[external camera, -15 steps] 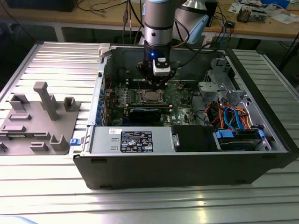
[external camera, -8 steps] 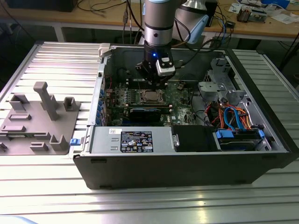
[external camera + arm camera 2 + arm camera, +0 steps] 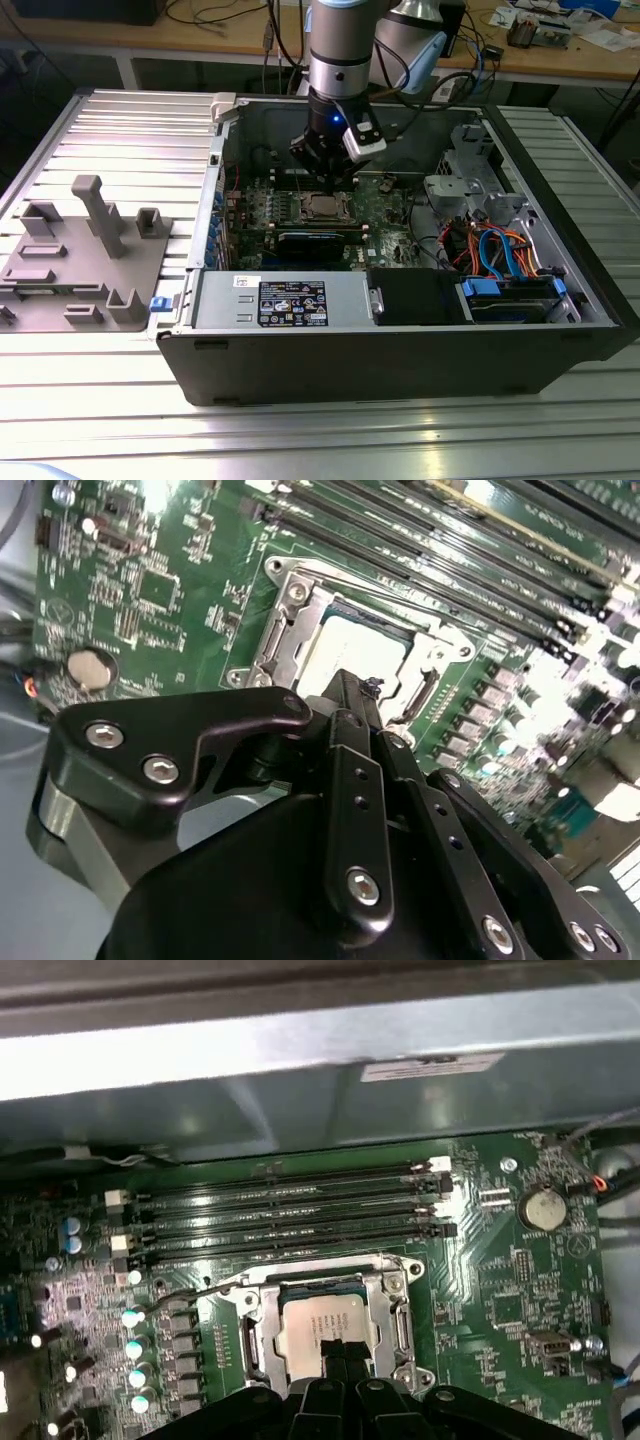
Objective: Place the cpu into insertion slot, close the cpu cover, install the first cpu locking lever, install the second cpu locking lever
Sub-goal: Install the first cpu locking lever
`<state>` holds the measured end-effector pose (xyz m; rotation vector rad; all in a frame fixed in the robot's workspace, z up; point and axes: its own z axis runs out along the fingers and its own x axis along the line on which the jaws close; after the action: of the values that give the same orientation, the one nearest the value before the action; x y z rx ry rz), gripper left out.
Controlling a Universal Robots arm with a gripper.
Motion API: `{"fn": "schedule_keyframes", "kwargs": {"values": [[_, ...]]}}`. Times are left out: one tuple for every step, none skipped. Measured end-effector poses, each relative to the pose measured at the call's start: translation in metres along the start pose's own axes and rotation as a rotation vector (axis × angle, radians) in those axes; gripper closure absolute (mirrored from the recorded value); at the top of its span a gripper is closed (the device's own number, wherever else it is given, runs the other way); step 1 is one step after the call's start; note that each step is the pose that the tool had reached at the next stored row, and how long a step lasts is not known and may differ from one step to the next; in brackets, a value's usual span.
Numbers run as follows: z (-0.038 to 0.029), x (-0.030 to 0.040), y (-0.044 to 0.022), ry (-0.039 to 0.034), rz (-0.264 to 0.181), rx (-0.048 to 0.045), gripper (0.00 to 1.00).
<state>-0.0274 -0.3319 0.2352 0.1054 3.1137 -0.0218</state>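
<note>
A: Light comes from above; the surface (image 3: pixel 120 120) shines pale, with glare along its near edge.
B: Yes. Inside the case (image 3: pixel 400 360) it is dimmer; in the second wrist view the board (image 3: pixel 150 590) burns white in patches behind the dark end effector (image 3: pixel 355 690).

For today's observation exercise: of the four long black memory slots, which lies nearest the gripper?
The memory slot bordering the insertion slot's silver rim, beside the gripper; the other three lie farther off, towards the case wall.

the arm (image 3: pixel 340 45) hung straight down at the upper centre of the exterior view, its black gripper (image 3: pixel 327 172) pointing down, fingertips (image 3: pixel 348 698) pressed together.
</note>
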Motion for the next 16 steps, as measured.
{"fn": "schedule_keyframes", "kwargs": {"values": [[0.0000,0.0000,0.0000,-0.0002,-0.020,-0.0004,0.89],[0.0000,0.0000,0.0000,-0.0005,-0.038,-0.0010,0.89],[-0.0008,0.0000,-0.0001,-0.0007,-0.056,-0.0014,0.89],[-0.0018,0.0000,-0.0001,-0.0008,-0.061,-0.0016,0.89],[-0.0041,-0.0001,-0.0001,-0.0009,-0.066,-0.0017,0.89],[-0.0063,-0.0001,-0.0001,-0.0009,-0.071,-0.0018,0.89],[-0.0079,-0.0001,-0.0001,-0.0009,-0.073,-0.0019,0.89],[-0.0106,-0.0002,-0.0002,-0.0010,-0.077,-0.0020,0.89],[-0.0128,-0.0002,-0.0002,-0.0010,-0.079,-0.0020,0.89],[-0.0142,-0.0002,-0.0003,-0.0010,-0.081,-0.0020,0.89],[-0.0146,-0.0002,-0.0003,-0.0011,-0.083,-0.0021,0.89],[-0.0145,0.0002,-0.0002,-0.0012,-0.086,-0.0024,0.89],[-0.0145,0.0007,-0.0002,-0.0012,-0.088,-0.0025,0.89],[-0.0149,0.0020,-0.0004,-0.0012,-0.092,-0.0023,0.89],[-0.0162,0.0029,-0.0005,-0.0012,-0.095,-0.0024,0.89],[-0.0171,0.0033,-0.0005,-0.0013,-0.098,-0.0025,0.89]]}}
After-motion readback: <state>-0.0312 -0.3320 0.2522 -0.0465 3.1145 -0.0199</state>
